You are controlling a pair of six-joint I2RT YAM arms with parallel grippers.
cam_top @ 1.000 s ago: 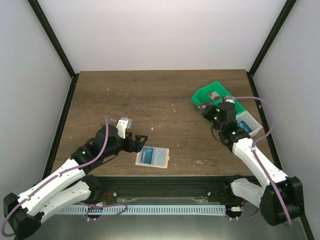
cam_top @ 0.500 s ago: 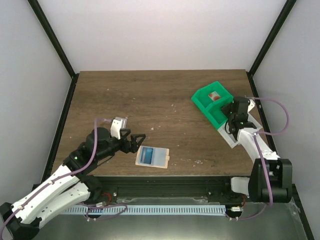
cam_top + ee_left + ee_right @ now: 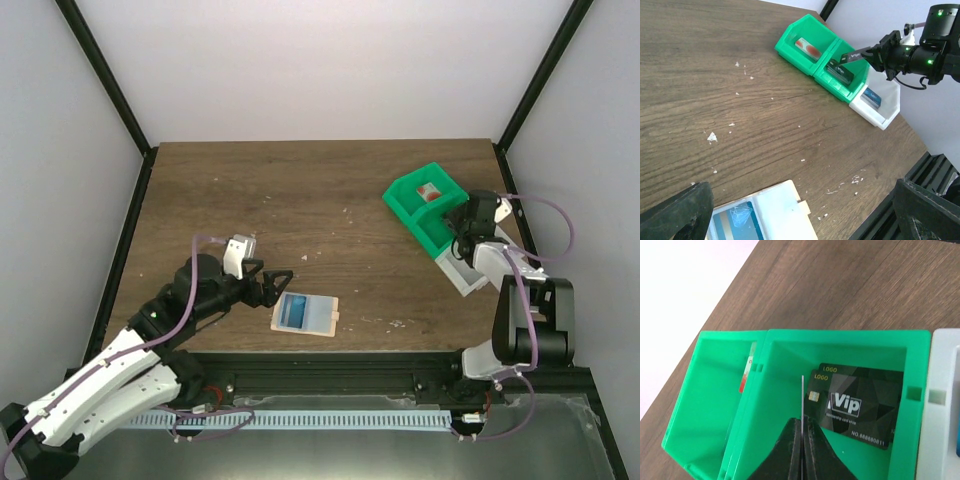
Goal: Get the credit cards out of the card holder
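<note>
Pinches a dark credit card (image 3: 854, 55) between the closed fingers of the right tool (image 3: 802, 440). Presents it edge-on to that tool's own camera, so only a thin pale line sticks out past the fingertips. Holds it above the middle compartment of the green-and-white tray (image 3: 840, 336), clear of the desk (image 3: 320, 200).

Shows two more dark cards (image 3: 860, 405) directly below the right tool, lying flat and overlapped on that compartment's floor, the upper one printed "Vip". Shows a red-and-white card (image 3: 746, 371) leaning on the wall of the green compartment to the left of the tool in its own view. Shows a blue card (image 3: 871, 97) in the white end compartment on the tool's other side.

Finds the card holder (image 3: 305, 315) lying open and flat on the desk, well apart from the right tool and just ahead of the left tool (image 3: 285, 287). Carries a blue credit card (image 3: 740, 222) with a pale stripe in the half nearer the left tool's left finger; shows only a pale, bare face and a small tab on the other half.

Stands wide open at the left tool, fingers (image 3: 675, 215) spread far apart at the bottom corners of its own view, gripping nothing. Sits high over the desk, well above the holder; not touching it.
</note>
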